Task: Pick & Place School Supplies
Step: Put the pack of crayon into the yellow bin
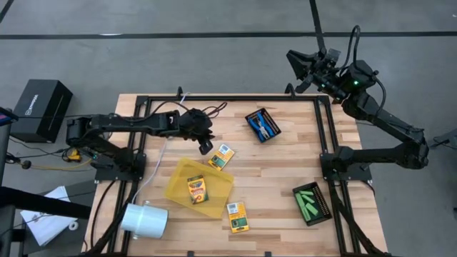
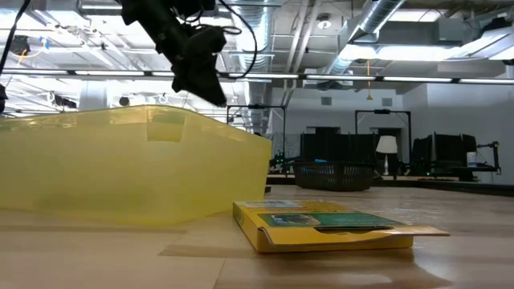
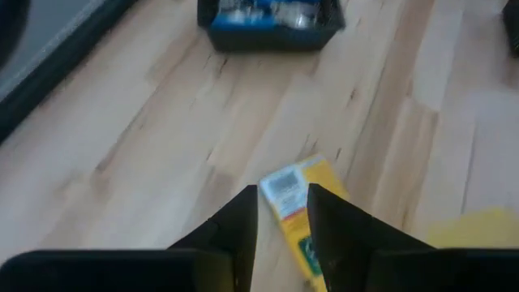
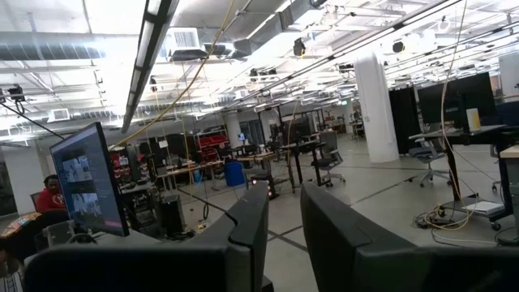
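Left claw (image 1: 206,147): hangs above the table just beside the yellow tray's far corner, fingers (image 3: 243,219) a narrow gap apart, holding nothing.
Under it: a crayon box (image 1: 223,156) lies flat on the wood; in the left wrist view it (image 3: 298,212) shows through the gap between the fingers.
Yellow tray (image 1: 180,180): near the table's middle, with a second crayon box (image 1: 196,190) lying in it.
Third crayon box (image 1: 238,217): on the wood just beside the tray, toward the front edge.
Pliers (image 1: 267,128): in a black mesh tray (image 1: 251,117) at the far side.
Green sticks (image 1: 309,203): in another mesh tray (image 1: 325,211) at the right.
Right claw (image 1: 302,66): raised beyond the table's far right corner, fingers a narrow gap apart, empty.
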